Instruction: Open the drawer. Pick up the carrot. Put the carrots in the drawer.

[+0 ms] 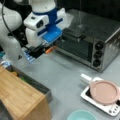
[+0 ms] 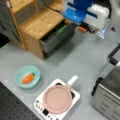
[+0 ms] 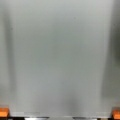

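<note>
**While the drawer stands open, the gripper hangs empty**

Where the arm ends above the grey worktop [image 1: 67, 75], we see the gripper [image 1: 48, 50] in the air between the drawer [image 2: 56, 37] and the toaster oven [image 1: 92, 42]. In the wrist view its orange fingertips [image 3: 3, 112] sit at the two bottom corners, spread wide. Only bare worktop lies between them, so it has hold of nothing.

The carrot [image 2: 28, 78] lies well apart from the gripper, in a teal bowl [image 2: 17, 75] near the worktop's edge at a front view's bottom left. Its long axis runs on a slant, green tip up to the right, orange body down to the left.

The drawer is pulled out of the bamboo-topped cabinet [image 2: 42, 22]. It is a shallow dark grey tray, with a green vegetable [image 2: 61, 28] inside.

The worktop is matt, smooth and plain grey. Near the teal bowl stands a white hotplate [image 2: 40, 106] carrying a round pink pan [image 2: 58, 98], beside the boxy silver toaster oven with its black knobs.
</note>
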Controlling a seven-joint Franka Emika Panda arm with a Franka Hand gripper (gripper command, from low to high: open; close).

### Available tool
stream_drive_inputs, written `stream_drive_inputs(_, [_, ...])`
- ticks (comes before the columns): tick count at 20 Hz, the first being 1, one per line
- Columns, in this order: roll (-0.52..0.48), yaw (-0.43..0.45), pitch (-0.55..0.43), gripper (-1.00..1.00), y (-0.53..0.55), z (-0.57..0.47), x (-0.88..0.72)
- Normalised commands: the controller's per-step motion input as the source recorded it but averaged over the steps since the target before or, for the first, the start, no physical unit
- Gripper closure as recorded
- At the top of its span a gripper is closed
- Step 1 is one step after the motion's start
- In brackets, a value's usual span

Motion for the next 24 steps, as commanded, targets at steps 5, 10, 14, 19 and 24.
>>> stream_drive_inputs(5, [-0.019,0.039,0.087,-1.0,-0.04,-0.01,-0.04])
stream_drive_inputs(10, [0.016,0.078,0.078,-1.0,-0.09,0.04,-0.08])
stream_drive_inputs(14, [0.05,0.103,0.038,-1.0,-0.09,0.06,-0.05])
stream_drive_inputs(19, [0.067,0.087,0.016,-1.0,-0.12,0.02,-0.05])
stream_drive_inputs(24, [0.065,0.071,-0.018,-1.0,-0.22,-0.14,-0.1])
